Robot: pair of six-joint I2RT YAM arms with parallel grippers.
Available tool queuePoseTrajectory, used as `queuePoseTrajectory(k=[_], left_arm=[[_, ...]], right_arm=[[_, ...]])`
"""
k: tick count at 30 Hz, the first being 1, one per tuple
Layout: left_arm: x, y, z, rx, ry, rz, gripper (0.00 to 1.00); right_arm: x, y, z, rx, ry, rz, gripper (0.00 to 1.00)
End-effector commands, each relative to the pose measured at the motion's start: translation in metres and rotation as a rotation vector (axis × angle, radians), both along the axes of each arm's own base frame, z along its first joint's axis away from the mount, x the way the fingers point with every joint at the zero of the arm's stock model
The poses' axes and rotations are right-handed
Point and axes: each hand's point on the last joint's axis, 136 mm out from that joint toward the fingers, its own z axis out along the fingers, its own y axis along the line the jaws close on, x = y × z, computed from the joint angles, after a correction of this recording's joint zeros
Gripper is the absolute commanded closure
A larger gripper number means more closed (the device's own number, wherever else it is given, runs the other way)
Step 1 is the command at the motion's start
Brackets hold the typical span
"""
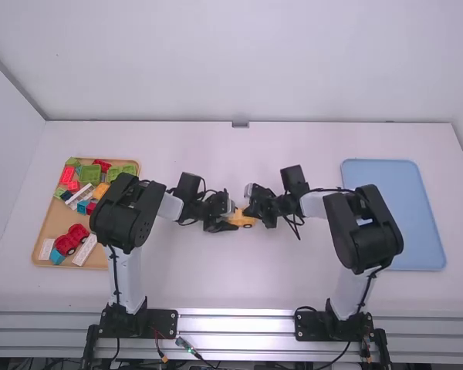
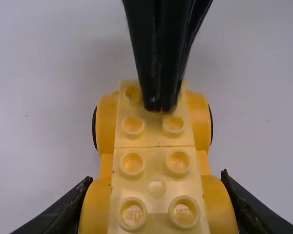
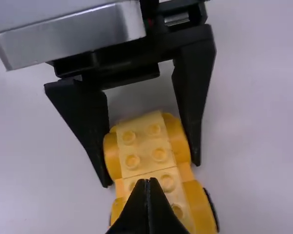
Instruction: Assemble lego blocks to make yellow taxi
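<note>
I have the taxi (image 2: 106,122) mid-counter (image 1: 293,285), between the grippers. My left gripper (image 3: 151,175) pinches it across one pair of rounded yellow fenders (image 3: 177,136); my right gripper (image 2: 160,108) has its fingers pressed together, tips down at the brick (image 2: 153,135) on the other end.

I judge this to be the seating step. I want the left grip firm but not hard, just enough to stop the taxi sliding or twisting. The right should push straight down, near the brick's middle, with the load shared by its studs (image 2: 133,126). Off to one side, the brick could tip or the nose could lift. Short, even presses, then a look at the seam between bricks, should tell me whether both lie level.

My count: one taxi, two pale bricks along its top, four studs on the one at the left gripper, three plain on the other plus part of a fourth. Two trays: one wooden (image 1: 54,223), one blue (image 1: 382,171). In the wooden one I count one red car (image 1: 65,244) and three white blocks (image 1: 86,250); the green pieces (image 1: 90,175) crowd too closely to number.
</note>
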Motion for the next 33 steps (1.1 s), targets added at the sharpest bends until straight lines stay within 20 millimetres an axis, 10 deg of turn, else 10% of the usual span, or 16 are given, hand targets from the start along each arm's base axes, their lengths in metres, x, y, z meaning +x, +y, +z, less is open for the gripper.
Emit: queuePoseTrajectory(k=[1, 11, 15, 17, 23, 29, 33], left_arm=[[-0.007, -0.001, -0.005, 0.000, 0.016, -0.019, 0.64], [-0.007, -0.001, -0.005, 0.000, 0.014, -0.019, 0.61], [-0.006, -0.001, -0.005, -0.002, 0.008, -0.019, 0.57], [-0.005, -0.002, -0.004, -0.003, 0.003, -0.019, 0.56], [-0.005, -0.002, -0.004, -0.004, 0.004, -0.018, 0.39], [-0.002, -0.003, -0.002, -0.008, -0.010, -0.017, 0.01], [0.008, 0.001, -0.001, 0.009, 0.038, 0.032, 0.01]], right_arm=[[0.010, -0.020, -0.028, -0.117, -0.005, -0.073, 1.00], [0.042, -0.006, 0.031, 0.005, -0.058, -0.046, 0.99], [0.051, -0.013, 0.051, -0.017, -0.049, -0.073, 0.50], [0.055, -0.020, 0.061, -0.045, -0.042, -0.096, 0.01], [0.069, -0.044, 0.068, -0.172, 0.011, -0.256, 0.01], [0.092, -0.086, 0.046, -0.371, 0.087, -0.585, 0.01], [0.100, -0.109, 0.040, -0.450, 0.120, -0.763, 0.01]])
